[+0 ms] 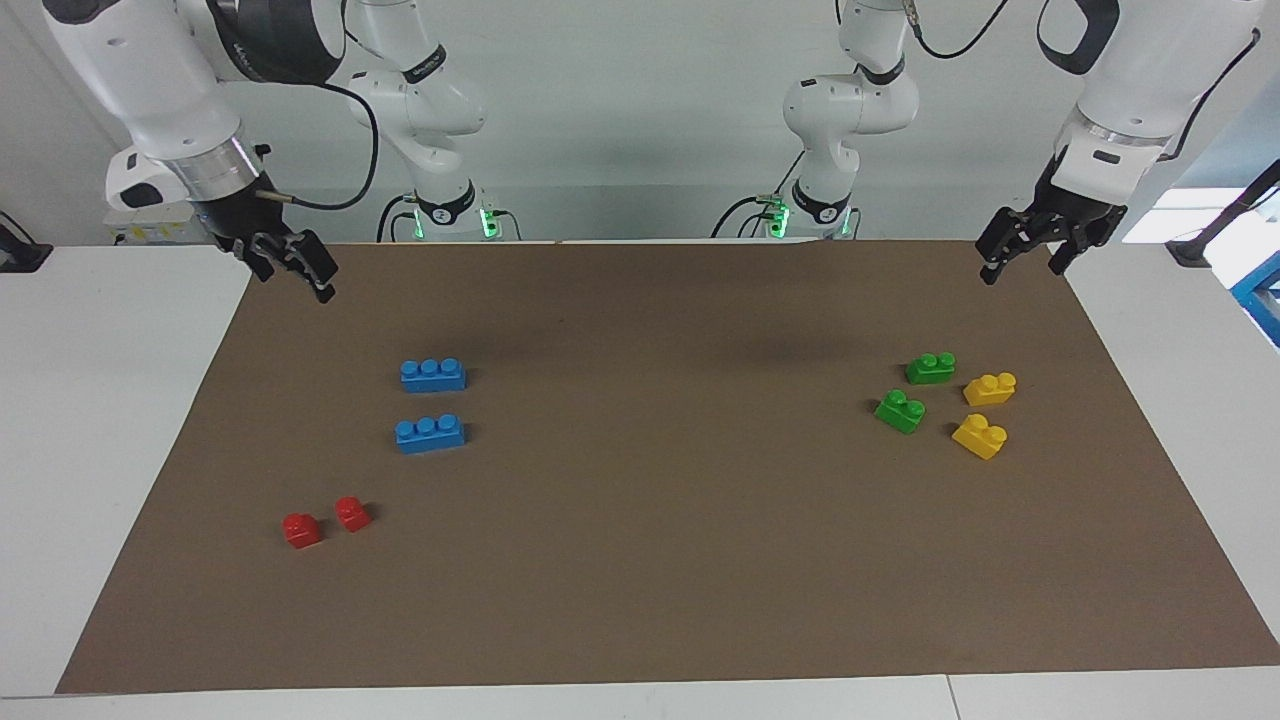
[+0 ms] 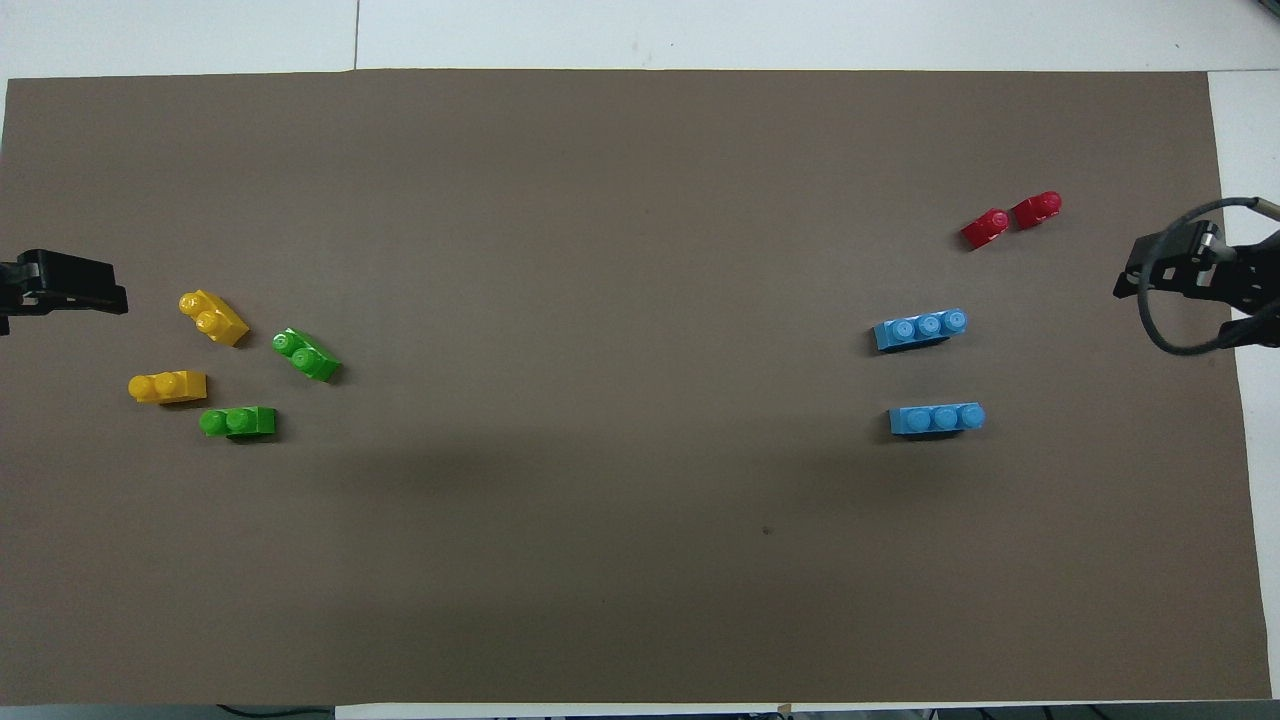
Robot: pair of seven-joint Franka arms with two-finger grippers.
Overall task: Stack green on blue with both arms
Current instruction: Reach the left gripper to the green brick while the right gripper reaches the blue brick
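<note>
We hold our left tool (image 1: 1022, 258) and right tool (image 1: 292, 270), both released (nothing grasped), over the bench's left and right sides, since green bricks (image 1: 929, 368) and blue bricks (image 1: 432, 375) lie untouched near opposite ends.

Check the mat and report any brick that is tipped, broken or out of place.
Nothing stands out. The green bricks, blue bricks, yellow bricks and red bricks all sit studs up in separate pairs on the mat; none is stacked or visibly damaged.
</note>
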